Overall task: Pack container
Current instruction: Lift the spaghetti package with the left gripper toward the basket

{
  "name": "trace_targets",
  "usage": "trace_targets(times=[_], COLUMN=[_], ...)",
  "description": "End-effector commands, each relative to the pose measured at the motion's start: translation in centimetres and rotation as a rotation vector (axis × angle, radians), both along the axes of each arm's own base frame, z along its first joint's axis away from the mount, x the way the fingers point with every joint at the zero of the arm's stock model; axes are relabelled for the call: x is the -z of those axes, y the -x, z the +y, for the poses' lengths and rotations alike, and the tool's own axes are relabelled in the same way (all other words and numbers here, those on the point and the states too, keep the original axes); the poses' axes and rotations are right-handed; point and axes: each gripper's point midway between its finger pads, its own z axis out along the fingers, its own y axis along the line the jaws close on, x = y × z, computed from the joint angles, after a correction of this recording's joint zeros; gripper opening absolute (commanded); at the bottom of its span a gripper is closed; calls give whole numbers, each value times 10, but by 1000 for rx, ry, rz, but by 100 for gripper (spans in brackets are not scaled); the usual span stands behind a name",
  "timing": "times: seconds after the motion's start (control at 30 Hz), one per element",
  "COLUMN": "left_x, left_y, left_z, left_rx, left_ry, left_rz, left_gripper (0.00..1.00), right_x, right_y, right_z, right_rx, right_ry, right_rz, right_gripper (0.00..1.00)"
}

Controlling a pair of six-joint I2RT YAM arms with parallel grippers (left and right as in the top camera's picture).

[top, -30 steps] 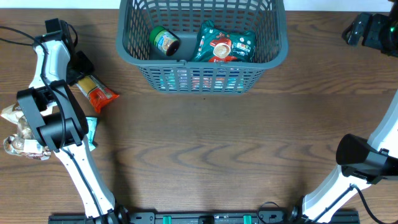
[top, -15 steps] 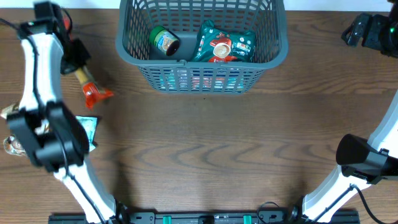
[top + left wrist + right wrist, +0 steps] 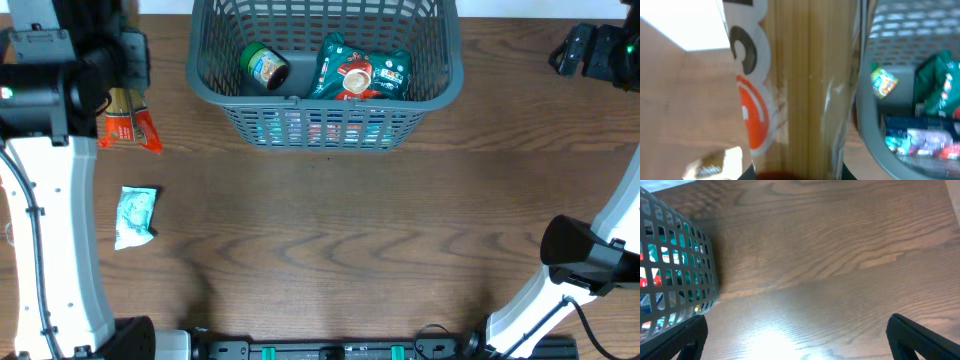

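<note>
A small pale teal packet (image 3: 135,215) lies on the wooden table (image 3: 350,240). Farther back, the left gripper (image 3: 124,82) pinches a spaghetti packet (image 3: 127,122). The right gripper (image 3: 795,340) is spread wide. At the far edge sits the container (image 3: 325,125), long axis left-right, mouth up, holding a jar (image 3: 264,66) and teal bags (image 3: 360,72).

1. The spaghetti packet (image 3: 810,90) fills the left wrist view, blurred and cut off at top and bottom. The left tool (image 3: 800,176) shows only as dark slivers beneath it.
2. The container's (image 3: 300,100) far rim runs off the overhead view's top edge.
3. The right tool (image 3: 799,340) is cropped to two fingertips.
</note>
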Motion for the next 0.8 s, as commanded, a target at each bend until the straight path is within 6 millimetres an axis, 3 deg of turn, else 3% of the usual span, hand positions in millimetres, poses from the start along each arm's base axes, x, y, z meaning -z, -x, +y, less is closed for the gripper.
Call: trace_targets(times=[0.0, 0.17, 0.33, 0.43, 0.53, 0.67, 0.77], left_x=[-34, -52, -98, -105, -85, -36, 3], left_y=[4, -6, -18, -24, -34, -55, -72], left_z=[-23, -79, -137, -174, -208, -241, -256], left_rx=[211, 466, 579, 671, 786, 929, 1024], left_ry=[-201, -385, -445, -499, -584, -695, -788], left_rz=[-94, -202, -439, -517, -507, -434, -377], left_gripper=[6, 6, 6, 6, 6, 6, 6], right_x=[7, 7, 8, 9, 10, 10, 10], right_y=[-2, -1, 1, 2, 4, 4, 4], right_z=[-2, -2, -1, 0, 0, 0, 0], right_rx=[-20, -29, -29, -29, -29, -28, -26], right_ry=[3, 7, 4, 1, -2, -2, -4], right_rz=[20, 24, 32, 40, 46, 47, 47], right_gripper=[99, 99, 99, 99, 99, 99, 99])
